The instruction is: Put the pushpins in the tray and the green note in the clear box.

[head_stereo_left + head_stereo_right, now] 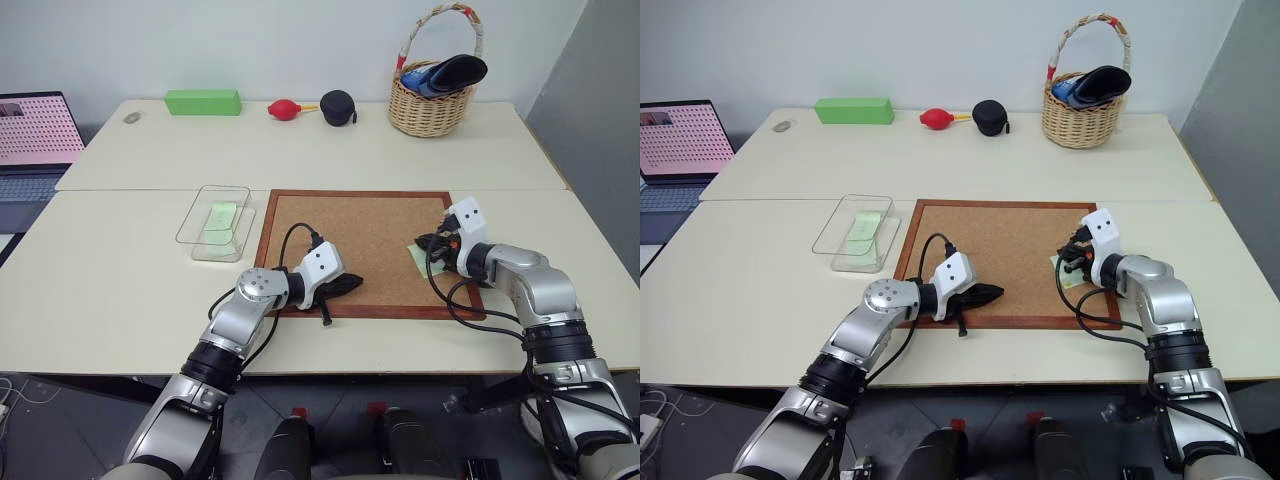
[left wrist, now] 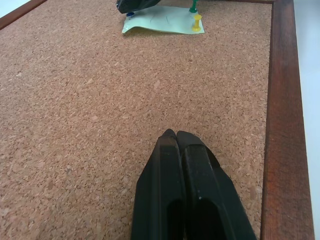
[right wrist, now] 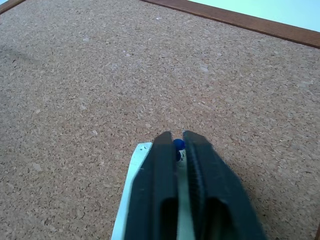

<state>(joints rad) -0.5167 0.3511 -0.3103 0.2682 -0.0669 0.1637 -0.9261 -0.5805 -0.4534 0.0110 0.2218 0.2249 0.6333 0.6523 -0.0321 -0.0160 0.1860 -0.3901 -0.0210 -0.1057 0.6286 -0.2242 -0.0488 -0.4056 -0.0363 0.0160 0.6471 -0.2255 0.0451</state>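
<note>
The corkboard (image 1: pixel 360 250) lies mid-surface (image 1: pixel 120 290); the clear box (image 1: pixel 215 222) at its 9 o'clock, the note (image 2: pixel 162 20) pinned at its 3 o'clock edge, the basket (image 1: pixel 432 105) at 1 o'clock.

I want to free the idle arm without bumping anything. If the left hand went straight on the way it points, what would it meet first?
Probably the green note, pinned across the corkboard, where the right hand works; depth is uncertain.
</note>
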